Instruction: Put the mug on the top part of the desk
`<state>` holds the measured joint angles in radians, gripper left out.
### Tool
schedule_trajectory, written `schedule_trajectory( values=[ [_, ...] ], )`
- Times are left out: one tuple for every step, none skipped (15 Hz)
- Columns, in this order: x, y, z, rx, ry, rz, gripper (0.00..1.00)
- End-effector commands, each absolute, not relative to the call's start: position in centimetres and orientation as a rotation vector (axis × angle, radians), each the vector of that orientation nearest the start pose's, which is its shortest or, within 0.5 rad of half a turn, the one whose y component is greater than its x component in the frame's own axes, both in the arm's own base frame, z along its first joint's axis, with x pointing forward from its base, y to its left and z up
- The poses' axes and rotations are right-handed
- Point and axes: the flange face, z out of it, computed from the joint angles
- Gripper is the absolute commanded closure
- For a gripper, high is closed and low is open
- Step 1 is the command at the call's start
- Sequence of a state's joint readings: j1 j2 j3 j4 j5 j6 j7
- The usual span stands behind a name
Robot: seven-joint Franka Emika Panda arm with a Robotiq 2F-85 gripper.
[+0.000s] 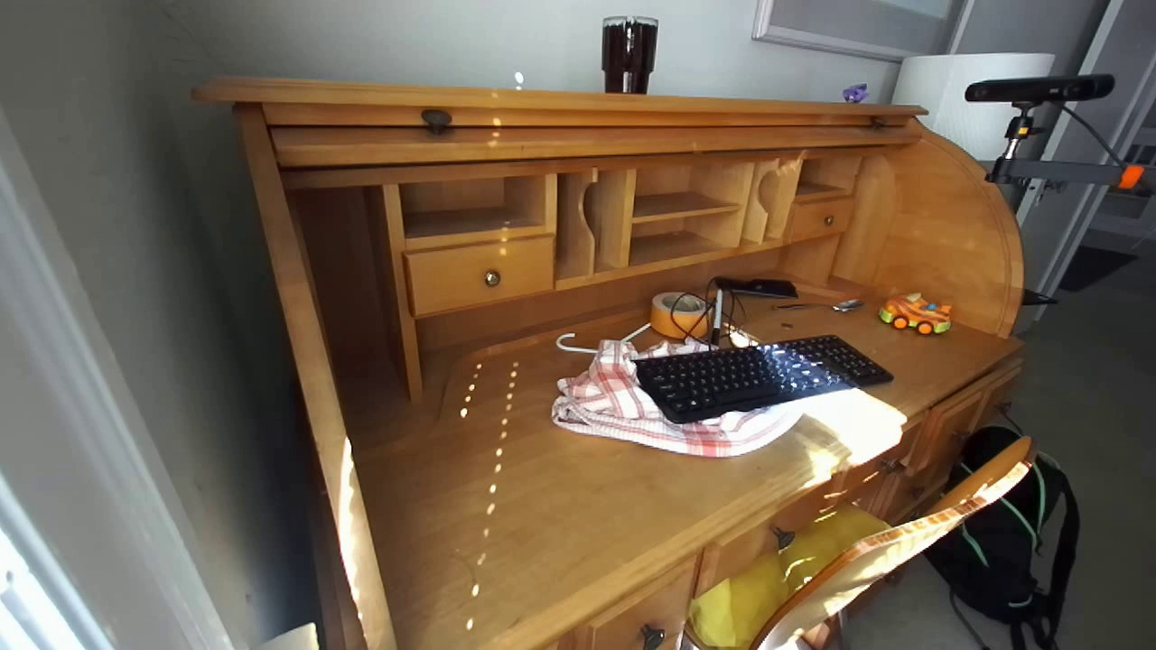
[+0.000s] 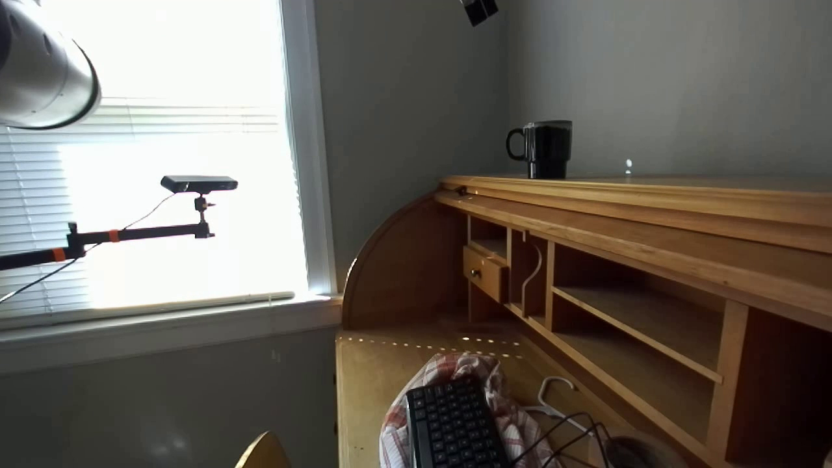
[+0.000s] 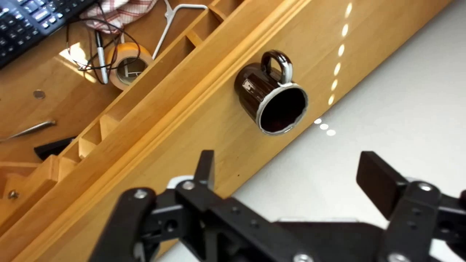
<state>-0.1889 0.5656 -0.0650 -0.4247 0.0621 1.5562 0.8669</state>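
One mug (image 2: 549,153) stands upright on the top part of the desk (image 3: 225,134). One gripper (image 3: 287,160): two fingers (image 3: 380,183) spread wide apart, both clear of the mug. Lower surface (image 1: 424,506), items: one keyboard (image 1: 763,375), lying over one towel (image 1: 601,411); one roll of tape (image 1: 673,319); one hanger (image 3: 165,31); one toy car (image 1: 917,316). Small drawers (image 1: 452,284) above it: two, one toward each end. One chair (image 1: 890,561) stands at the front.
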Motion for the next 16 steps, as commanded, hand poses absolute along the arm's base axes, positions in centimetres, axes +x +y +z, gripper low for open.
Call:
schedule_trajectory(
  values=[
    [60.4, -13.4, 80.4, -2.616, 1.252, -0.678, 0.0],
    [59.9, -13.4, 80.6, -2.664, 1.199, -0.662, 0.0],
    [59.7, -13.2, 80.5, -2.711, 1.144, -0.64, 0.0],
    [59.5, -13.1, 80.3, -2.757, 1.086, -0.616, 0.0],
    [59.4, -12.9, 80.0, -2.8, 1.031, -0.585, 0.0],
    [59.3, -12.7, 79.7, -2.839, 0.972, -0.554, 0.0],
    [59.1, -12.4, 79.3, -2.878, 0.911, -0.519, 0.0],
    [59.0, -12.3, 79.0, -2.915, 0.849, -0.484, 0.0],
    [58.8, -11.9, 78.8, -2.946, 0.784, -0.45, 0.0],
    [58.6, -11.6, 78.6, -2.975, 0.716, -0.416, 0.0],
    [58.5, -11.0, 78.5, -3.001, 0.644, -0.388, 0.0],
    [58.3, -10.4, 78.3, -3.023, 0.576, -0.349, 0.0],
    [59.1, -11.5, 78.4, -2.982, 0.703, -0.432, 0.0],
    [58.9, -11.1, 78.3, -2.998, 0.656, -0.409, 0.0],
    [58.9, -10.7, 78.3, -3.004, 0.632, -0.403, 0.0],
    [58.9, -10.5, 78.3, -3.007, 0.617, -0.401, 0.0]
  ],
)
